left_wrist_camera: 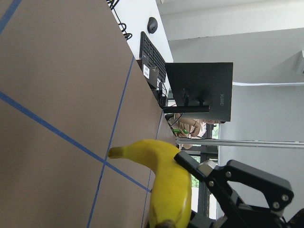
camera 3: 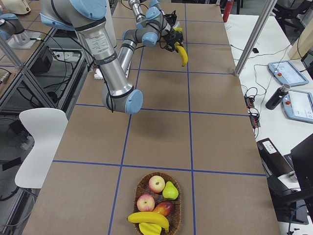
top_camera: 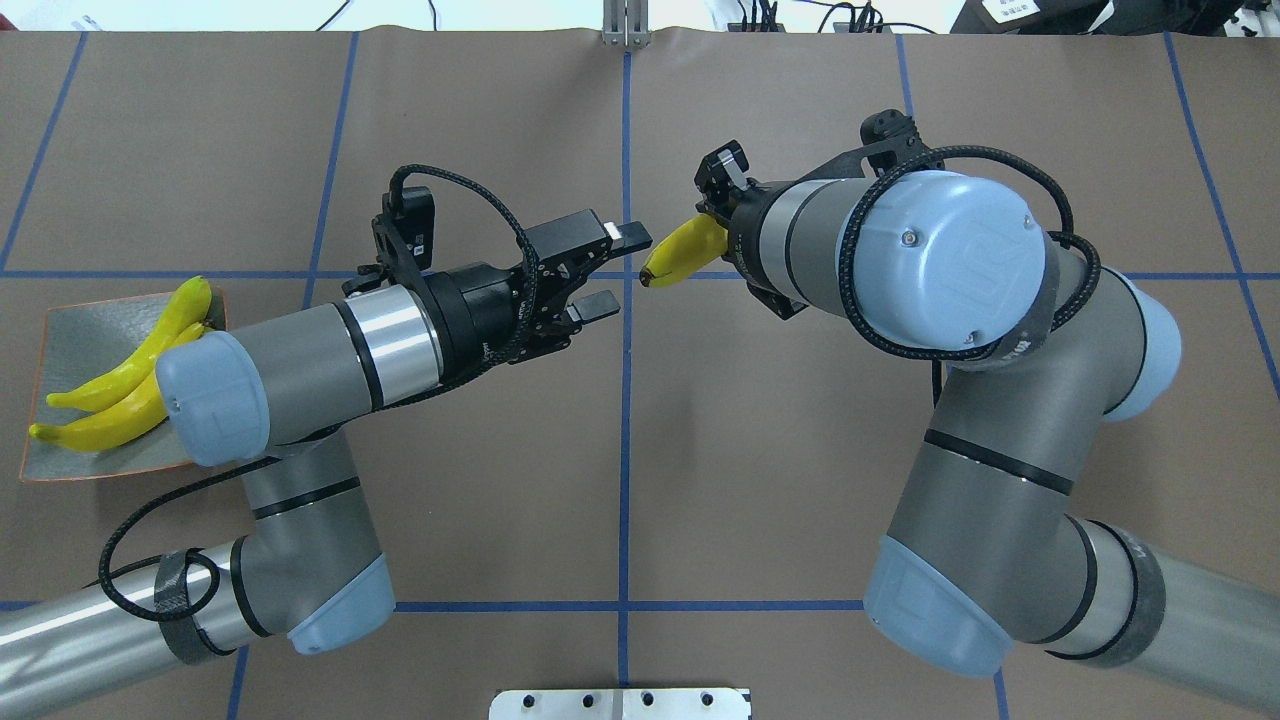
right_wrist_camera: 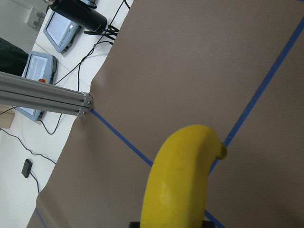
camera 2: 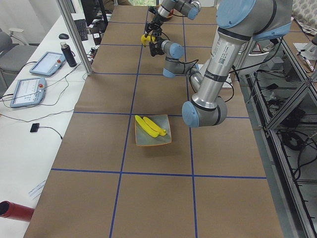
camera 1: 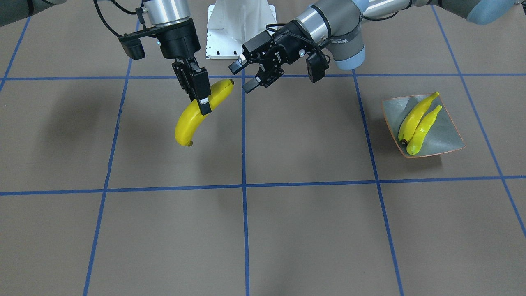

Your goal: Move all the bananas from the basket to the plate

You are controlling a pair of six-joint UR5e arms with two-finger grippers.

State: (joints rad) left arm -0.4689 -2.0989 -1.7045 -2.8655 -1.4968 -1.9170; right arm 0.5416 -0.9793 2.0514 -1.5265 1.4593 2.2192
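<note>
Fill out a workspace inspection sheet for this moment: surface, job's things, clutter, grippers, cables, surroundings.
Surface: brown table cover with a blue tape grid.
Job's things: held banana is above the table; two bananas lie on the plate; two basket bananas remain in the wicker basket.
Clutter: apples and a pear share the basket.
Grippers: right gripper is shut on the held banana; left gripper is open, fingers near that banana's tip.
Cables: right arm cable and left arm cable are black loops.
Surroundings: teach pendant, dark bottle, white chair.
</note>
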